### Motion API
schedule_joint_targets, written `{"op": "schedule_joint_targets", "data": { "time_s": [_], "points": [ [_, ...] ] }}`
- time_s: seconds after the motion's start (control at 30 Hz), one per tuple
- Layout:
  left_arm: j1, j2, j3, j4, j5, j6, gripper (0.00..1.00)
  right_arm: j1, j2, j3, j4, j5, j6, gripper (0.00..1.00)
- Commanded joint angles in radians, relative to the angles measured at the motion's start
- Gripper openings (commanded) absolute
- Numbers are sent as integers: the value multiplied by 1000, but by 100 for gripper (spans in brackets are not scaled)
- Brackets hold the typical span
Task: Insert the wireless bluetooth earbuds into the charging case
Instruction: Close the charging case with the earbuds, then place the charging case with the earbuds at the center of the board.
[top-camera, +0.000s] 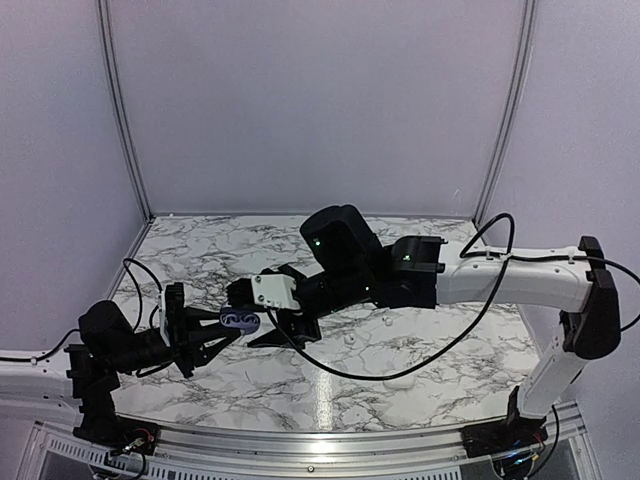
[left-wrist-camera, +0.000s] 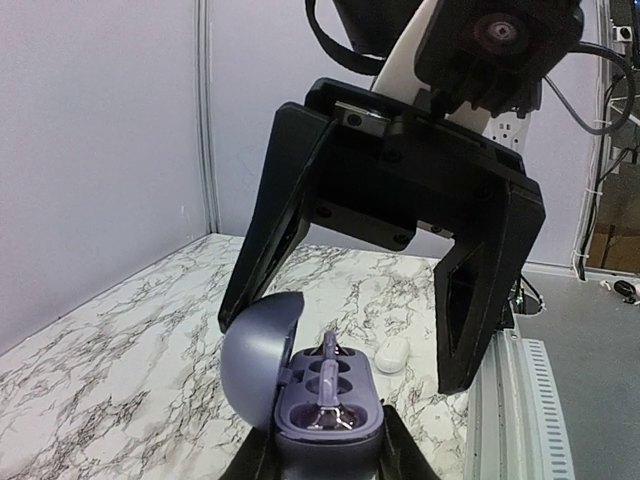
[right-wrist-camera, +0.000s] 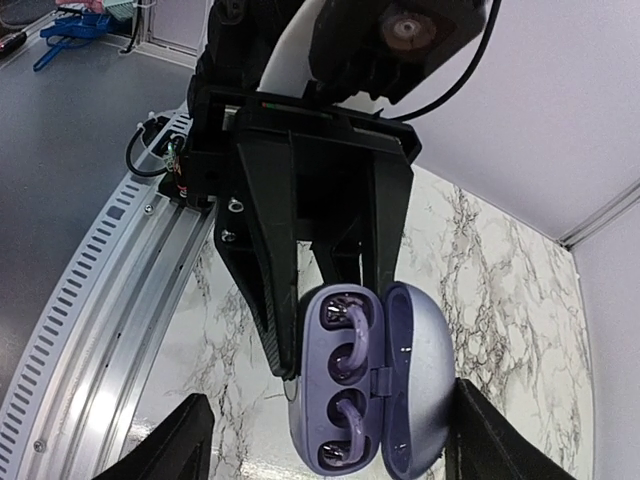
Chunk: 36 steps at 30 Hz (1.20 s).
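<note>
Purple case (right-wrist-camera: 370, 385), lid open, is pinched by the left pincer (top-camera: 228, 325) above the marble desk (top-camera: 420, 350). Two hooked earbuds (right-wrist-camera: 345, 325) lie in its wells. The right pincer (left-wrist-camera: 345, 345) is spread around it.

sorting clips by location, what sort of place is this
Probably a robot lab test booth: a marble-patterned table, plain white panel walls closing it in, and two robot arms mounted on a metal rail.

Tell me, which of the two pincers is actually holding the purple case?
The left pincer: it is shut on the open purple case. The right pincer stands open with a finger on either side of the case, gripping nothing.
</note>
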Motion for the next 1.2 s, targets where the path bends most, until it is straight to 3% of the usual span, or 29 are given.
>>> {"op": "schedule_joint_targets", "data": {
  "time_s": [0.0,0.1,0.17,0.23,0.47,0.53,0.7,0.73,0.77,0.8,0.93,1.17],
  "points": [
    [8,8,34,46,-95,-50,0,62,-42,14,-33,-10,-43,67],
    [10,20,43,46,-107,-60,0,64,-48,3,-37,-4,-44,61],
    [13,24,49,46,-115,-68,0,64,-47,-3,-48,-6,-45,52],
    [14,26,51,46,-123,-71,0,64,-47,-9,-55,1,-37,51],
    [44,113,92,9,-256,-159,0,-51,-178,-159,155,-14,138,64],
    [67,161,123,-31,-292,-207,0,-105,-251,-246,263,-43,184,73],
    [168,319,217,-118,-253,-362,0,-184,-375,-422,497,-51,292,85],
    [193,355,235,-127,-220,-390,0,-186,-390,-437,507,-42,298,88],
    [226,388,250,-130,-179,-417,0,-189,-405,-455,509,-35,298,97],
    [248,422,265,-131,-141,-441,0,-198,-416,-466,503,-44,290,98],
    [323,560,333,-130,-6,-499,0,-298,-430,-485,480,-213,323,99],
    [410,749,411,-129,104,-572,0,-408,-428,-520,395,-193,428,99]
  ]
}}
